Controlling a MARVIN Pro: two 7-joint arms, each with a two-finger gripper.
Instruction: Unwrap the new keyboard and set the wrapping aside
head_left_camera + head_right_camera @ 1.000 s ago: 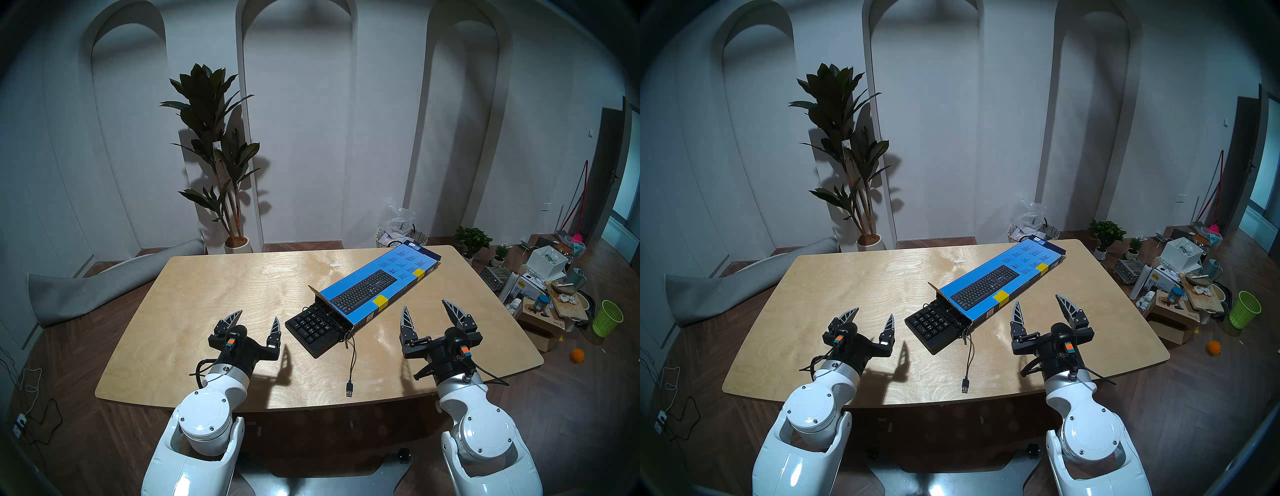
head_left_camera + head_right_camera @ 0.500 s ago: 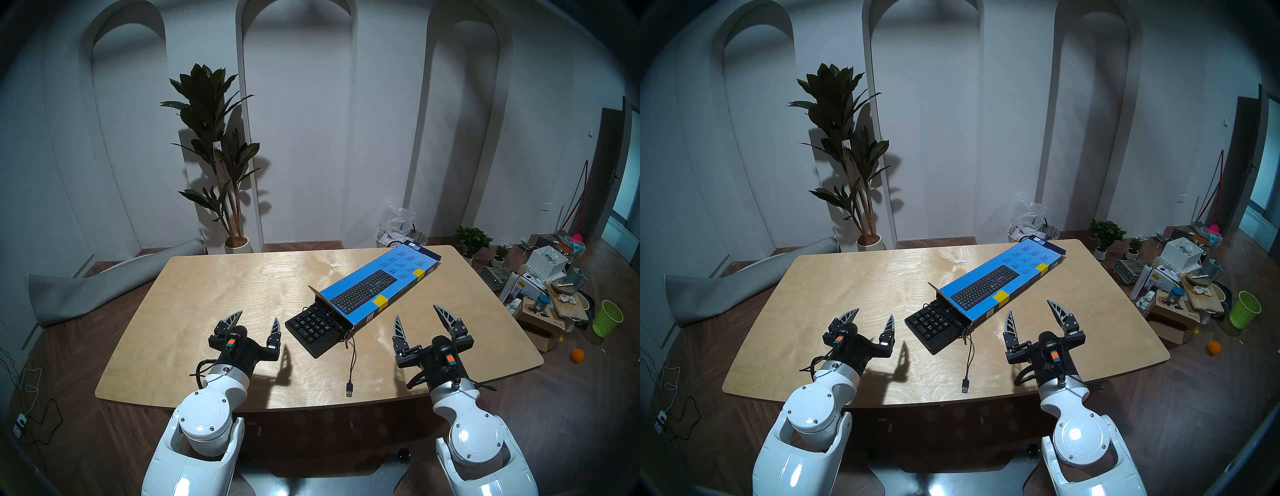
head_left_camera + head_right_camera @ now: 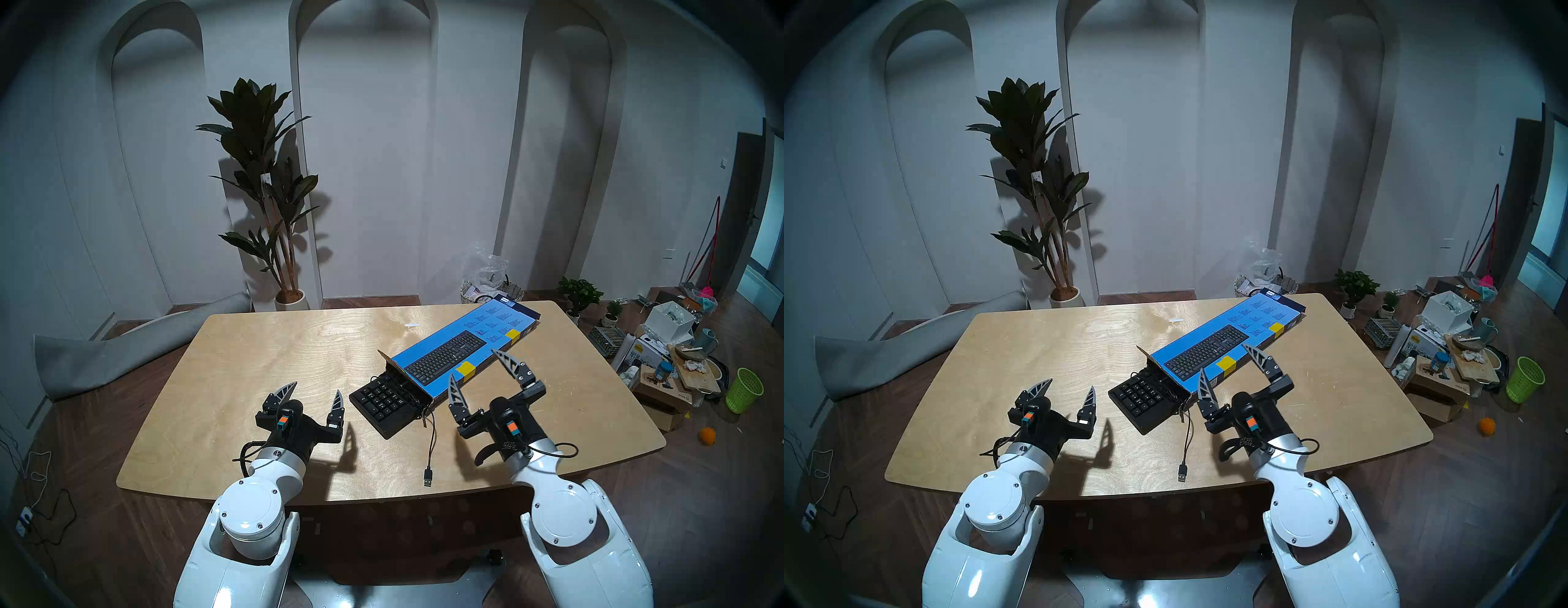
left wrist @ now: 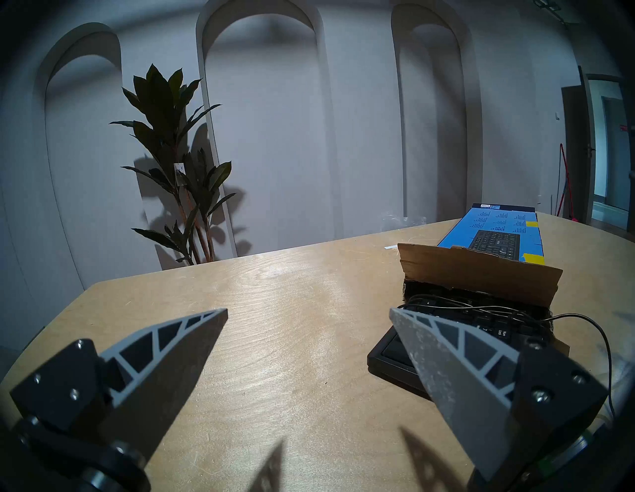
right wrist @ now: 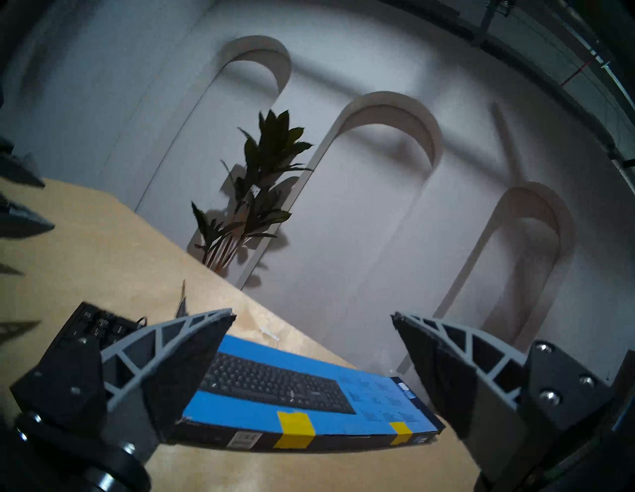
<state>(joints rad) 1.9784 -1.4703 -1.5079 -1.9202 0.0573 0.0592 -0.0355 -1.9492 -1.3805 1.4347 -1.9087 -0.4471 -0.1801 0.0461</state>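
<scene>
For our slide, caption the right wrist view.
Open right hand poised over the blue keyboard box, with the real keyboard poking out its end.

Glossy white arms (image 3: pixel 250 518) end in black grippers (image 3: pixel 315 390) with grey ribbed fingers (image 4: pixel 443 357), silver screws, orange-teal tags, black cables.

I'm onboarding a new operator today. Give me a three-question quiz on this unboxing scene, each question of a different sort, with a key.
1. True or false: the keyboard is completely out of the blue box.
2. Which gripper is nearer the box? A) left gripper B) right gripper
3. Fill in: the USB plug lies on the ____.

Key:
1. False: only its number-pad end sticks out of the open end.
2. B, jaws open, holding nothing.
3. Table.
</scene>
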